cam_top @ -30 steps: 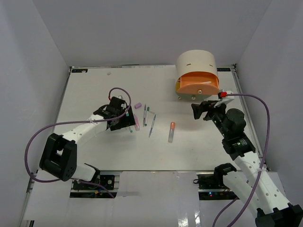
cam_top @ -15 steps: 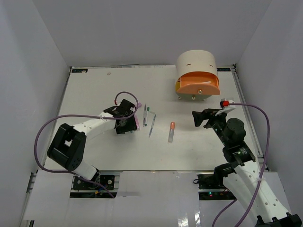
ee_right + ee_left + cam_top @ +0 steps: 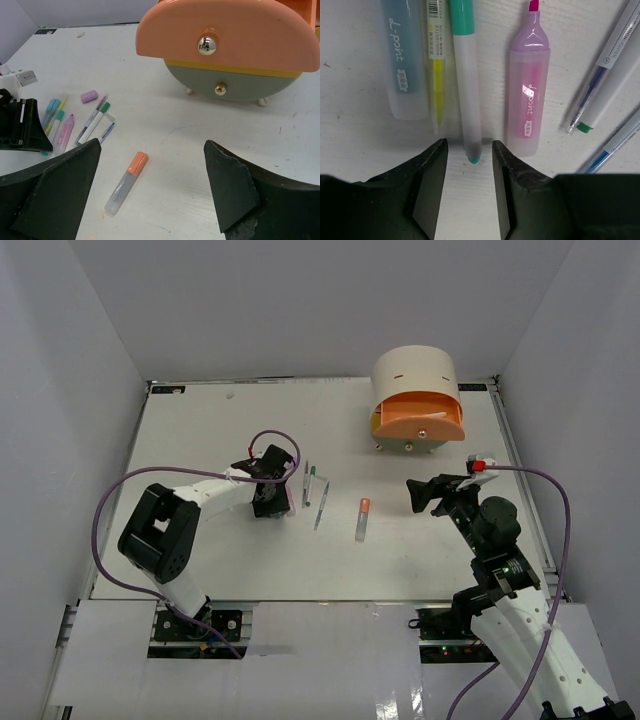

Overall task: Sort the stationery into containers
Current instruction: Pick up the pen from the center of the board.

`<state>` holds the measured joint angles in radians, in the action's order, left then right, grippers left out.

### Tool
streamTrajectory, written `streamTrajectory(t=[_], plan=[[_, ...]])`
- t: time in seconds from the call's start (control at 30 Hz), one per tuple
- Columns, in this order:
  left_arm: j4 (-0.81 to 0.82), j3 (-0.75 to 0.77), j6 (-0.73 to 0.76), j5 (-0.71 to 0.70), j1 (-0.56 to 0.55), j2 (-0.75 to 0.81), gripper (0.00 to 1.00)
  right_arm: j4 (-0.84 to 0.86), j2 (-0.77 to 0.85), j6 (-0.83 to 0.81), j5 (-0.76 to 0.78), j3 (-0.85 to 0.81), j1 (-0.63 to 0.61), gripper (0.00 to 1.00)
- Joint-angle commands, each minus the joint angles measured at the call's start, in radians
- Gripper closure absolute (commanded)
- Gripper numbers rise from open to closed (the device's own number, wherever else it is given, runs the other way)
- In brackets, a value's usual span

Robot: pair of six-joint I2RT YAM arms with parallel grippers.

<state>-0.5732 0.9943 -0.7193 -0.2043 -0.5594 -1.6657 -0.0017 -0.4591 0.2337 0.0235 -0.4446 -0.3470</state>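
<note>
My left gripper [image 3: 270, 498] hangs low over a row of stationery, jaws partly closed but still apart. The tip of a green-capped pen [image 3: 467, 90] lies between the fingertips [image 3: 440, 150] with a gap on each side. Beside it lie a blue marker [image 3: 404, 65], a thin yellow highlighter [image 3: 436, 75], a pink marker [image 3: 527, 100] and thin pens [image 3: 607, 75]. An orange-capped marker [image 3: 361, 518] lies alone mid-table, and a purple piece [image 3: 89, 96] sits beyond the pens. My right gripper [image 3: 425, 490] is wide open and empty, facing the containers [image 3: 415, 370].
The peach drawer [image 3: 225, 35] is pulled out over the yellow drawer [image 3: 230, 69] and the grey-green drawer [image 3: 235, 85], each with a small knob. White walls enclose the table [image 3: 200, 560] on three sides. The left arm's purple cable [image 3: 270, 440] loops above the pens.
My left gripper came down over the pen row and its jaws narrowed round the green-capped pen's tip. The right arm drew back slightly toward the near edge, still open.
</note>
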Motion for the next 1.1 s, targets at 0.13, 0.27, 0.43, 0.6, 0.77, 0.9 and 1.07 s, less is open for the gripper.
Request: streamTrajectory(t=[0.13,0.27,0.43,0.6,0.77,0.9,1.07], plan=[[-0.001,0.026,-0.012,-0.020,-0.008,-0.017,0.55,0.023,-0.003,0.004,0.003,0.006,0.002,0.10],[0.004,0.021,-0.014,-0.012,-0.013,-0.028,0.62,0.023,-0.006,0.000,-0.002,0.006,0.000,0.10],[0.007,0.020,-0.011,-0.003,-0.016,-0.028,0.73,0.023,-0.012,-0.004,-0.008,0.006,0.002,0.10],[0.009,0.020,-0.003,0.003,-0.019,-0.008,0.83,0.019,-0.018,-0.011,-0.007,0.004,0.002,0.10],[0.004,0.027,0.009,0.005,-0.019,0.043,0.92,0.011,-0.026,-0.017,-0.010,-0.006,0.002,0.10],[-0.005,0.043,0.034,0.008,-0.019,0.096,0.98,0.003,-0.033,-0.023,-0.013,-0.026,0.002,0.10],[-0.016,0.078,0.148,0.020,-0.019,0.182,0.99,-0.047,-0.070,-0.030,-0.105,-0.081,-0.001,0.10]])
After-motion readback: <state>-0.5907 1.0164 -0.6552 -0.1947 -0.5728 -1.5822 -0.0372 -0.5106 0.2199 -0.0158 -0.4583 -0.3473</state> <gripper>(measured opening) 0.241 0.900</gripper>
